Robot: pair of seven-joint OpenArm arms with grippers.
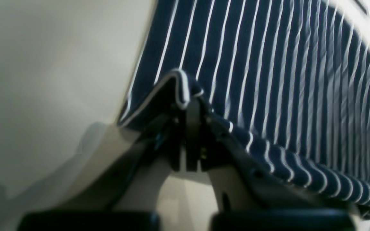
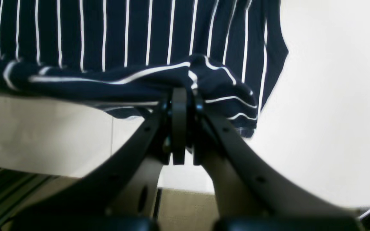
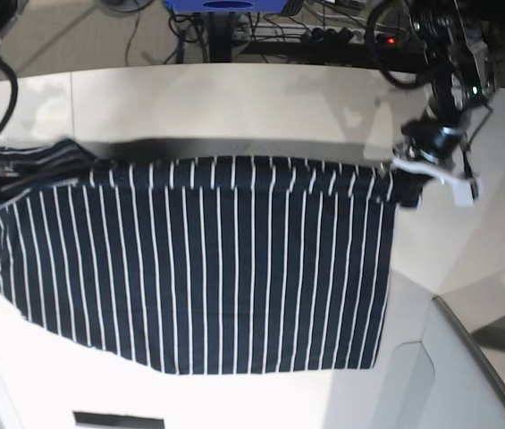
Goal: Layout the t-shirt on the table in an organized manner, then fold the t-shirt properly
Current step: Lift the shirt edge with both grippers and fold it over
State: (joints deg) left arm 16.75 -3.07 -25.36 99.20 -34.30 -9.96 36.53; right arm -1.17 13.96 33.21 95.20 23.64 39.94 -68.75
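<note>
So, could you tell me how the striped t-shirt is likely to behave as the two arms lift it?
The t-shirt looks floppy: it bunches and folds over at the left gripper and right gripper. It probably sags between the grips and seems light, since small pinches hold its edge.

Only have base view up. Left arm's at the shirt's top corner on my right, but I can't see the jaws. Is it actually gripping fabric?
Observer: Yes. On the left wrist view the left gripper is shut on a folded hem corner of the t-shirt.
Operator: Right arm is off my frame edge. Same there?
Observer: The right gripper is shut on a bunched edge of the shirt.
Operator: Is that right corner resting on the table?
Observer: No, the right wrist view shows bare table beneath the gripped edge, with a gap under it.
</note>
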